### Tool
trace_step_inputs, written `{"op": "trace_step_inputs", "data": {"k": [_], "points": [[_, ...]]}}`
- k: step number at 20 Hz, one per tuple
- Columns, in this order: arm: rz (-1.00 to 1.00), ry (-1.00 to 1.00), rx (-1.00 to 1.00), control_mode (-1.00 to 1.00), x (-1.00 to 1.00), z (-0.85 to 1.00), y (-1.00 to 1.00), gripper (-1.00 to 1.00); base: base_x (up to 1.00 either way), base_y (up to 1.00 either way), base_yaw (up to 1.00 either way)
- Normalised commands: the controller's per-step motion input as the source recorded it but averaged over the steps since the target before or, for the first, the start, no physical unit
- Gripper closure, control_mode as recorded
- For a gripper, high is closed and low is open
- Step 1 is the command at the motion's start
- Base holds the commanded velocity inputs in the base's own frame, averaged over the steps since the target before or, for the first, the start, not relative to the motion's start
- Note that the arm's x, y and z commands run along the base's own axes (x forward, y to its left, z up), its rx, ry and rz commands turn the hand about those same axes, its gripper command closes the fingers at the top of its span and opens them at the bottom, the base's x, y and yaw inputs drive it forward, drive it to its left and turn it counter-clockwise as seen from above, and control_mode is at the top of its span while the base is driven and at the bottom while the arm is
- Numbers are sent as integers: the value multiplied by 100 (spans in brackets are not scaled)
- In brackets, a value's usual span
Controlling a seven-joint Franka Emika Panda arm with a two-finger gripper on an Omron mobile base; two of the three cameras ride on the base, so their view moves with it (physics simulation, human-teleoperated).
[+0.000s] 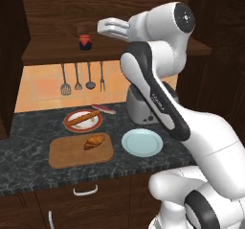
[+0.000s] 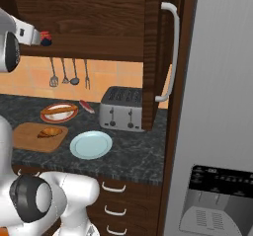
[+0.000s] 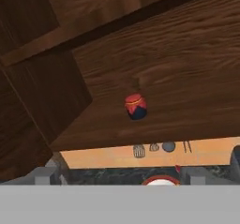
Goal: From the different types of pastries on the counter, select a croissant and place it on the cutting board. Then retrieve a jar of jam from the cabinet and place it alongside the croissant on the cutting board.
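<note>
- Up at cabinet (image 1: 95,12) height, the gripper (image 1: 103,28) reaches toward the open shelf, and in the left base view its pale fingers point left, just right of and slightly above the jar of jam (image 1: 85,42).
- In the hand view the two pale grey fingertips (image 3: 44,175) stand well apart at the bottom edge, so the hand is spread wide with nothing between them.
- The jar of jam (image 3: 135,106) stands upright on the wooden shelf, red lid up, dark body with a red band; it is apart from the fingers, untouched.
- In the right base view the jar (image 2: 46,38) shows just past the end of the hand, at the shelf's left part.
- The croissant (image 1: 94,142) lies on the cutting board (image 1: 67,156), toward the board's right half.
- The cutting board rests on the dark marbled counter (image 1: 28,132), near its front edge.
- Behind the board sits a red-rimmed plate (image 1: 70,126) bearing the long tan baguette-like stick (image 1: 83,118).
- A light blue plate (image 1: 141,142) lies just right of the board, close to it but not overlapping.
- A silver toaster (image 2: 121,108) stands at the back of the counter, behind the blue plate.
- Four utensils (image 1: 81,79) hang on the orange tiled wall under the shelf.
- A small red-and-white object (image 1: 104,109) lies on the counter between the baguette's plate and the toaster; what it is cannot be told.
</note>
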Motion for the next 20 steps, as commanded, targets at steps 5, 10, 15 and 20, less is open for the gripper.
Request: {"op": "trace_step_inputs", "data": {"k": [5,10,15,20], "points": [[4,-19,-36,-100,0,-26,0,-100,0,0,0],[7,-4,-19,-100,9,-39,0,-100,0,0,0],[1,19,0,-100,63,-17,0,-100,0,0,0],[0,15,-2,-100,61,0,19,-100,0,0,0]]}}
